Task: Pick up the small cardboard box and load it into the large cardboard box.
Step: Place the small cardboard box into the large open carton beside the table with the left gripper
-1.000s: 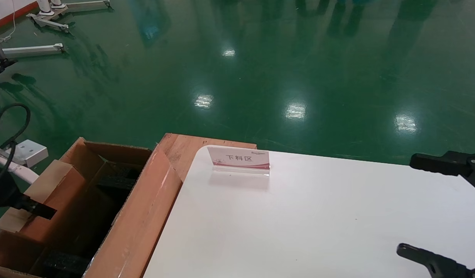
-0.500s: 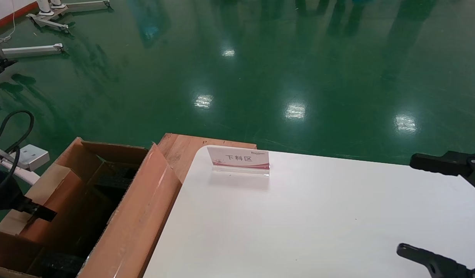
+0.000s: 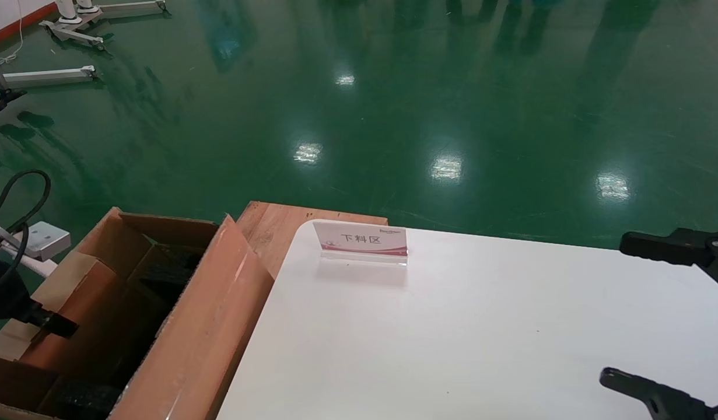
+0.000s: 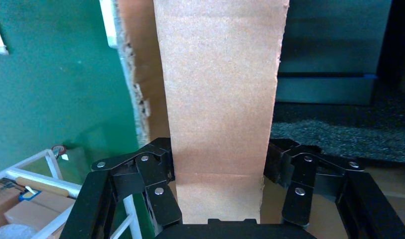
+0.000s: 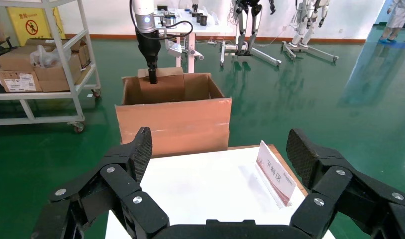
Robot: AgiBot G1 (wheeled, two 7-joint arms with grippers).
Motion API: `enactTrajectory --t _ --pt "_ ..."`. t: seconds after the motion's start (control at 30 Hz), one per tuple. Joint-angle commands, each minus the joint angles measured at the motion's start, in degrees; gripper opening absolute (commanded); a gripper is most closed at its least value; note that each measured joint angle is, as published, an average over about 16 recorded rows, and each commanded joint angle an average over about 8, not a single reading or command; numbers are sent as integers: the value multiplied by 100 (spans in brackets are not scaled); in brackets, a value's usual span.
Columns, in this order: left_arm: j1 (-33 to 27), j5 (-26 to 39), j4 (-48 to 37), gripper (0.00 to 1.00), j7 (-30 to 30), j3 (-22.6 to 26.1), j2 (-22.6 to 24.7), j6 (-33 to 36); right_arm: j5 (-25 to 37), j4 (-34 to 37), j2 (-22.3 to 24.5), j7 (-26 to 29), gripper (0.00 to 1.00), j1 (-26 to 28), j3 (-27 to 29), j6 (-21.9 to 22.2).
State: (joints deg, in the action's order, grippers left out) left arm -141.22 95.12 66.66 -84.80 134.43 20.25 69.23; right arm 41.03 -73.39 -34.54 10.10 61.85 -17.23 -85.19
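The small cardboard box (image 4: 217, 99) sits clamped between the black fingers (image 4: 155, 184) of the left gripper (image 4: 217, 191), one finger pressed on each of its narrow sides, with its long plain face running straight out from the palm. In the head view the small cardboard box (image 3: 73, 291) is tilted and sits low at the far-left side of the large cardboard box (image 3: 201, 344), partly inside the opening, with the left gripper (image 3: 44, 321) gripping its nearer end. Dark foam (image 3: 166, 271) shows inside the large carton beside and below it. The right wrist view shows the same thing from across the table: the left arm (image 5: 148, 45) comes down from above and the small cardboard box (image 5: 163, 87) stands in the open top of the large cardboard box (image 5: 173, 124), against its far wall.

The large carton stands on the green floor (image 3: 393, 105), touching the left edge of the white table (image 3: 452, 338). A small pink-and-white sign (image 3: 361, 240) stands near the table's far edge.

The right gripper (image 5: 220, 159) hovers over the right side of the table, its fingers spread wide and holding nothing.
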Motion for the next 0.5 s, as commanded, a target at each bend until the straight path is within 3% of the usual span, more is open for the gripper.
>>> enactTrajectory --t 0.03,0.5 --pt "2 -3 -5 100 1 1 4 5 0 0 0 0 100 0 0 0" --pt "-24 19 27 100 3 2 -26 23 0 0 0 0 100 0 0 0"
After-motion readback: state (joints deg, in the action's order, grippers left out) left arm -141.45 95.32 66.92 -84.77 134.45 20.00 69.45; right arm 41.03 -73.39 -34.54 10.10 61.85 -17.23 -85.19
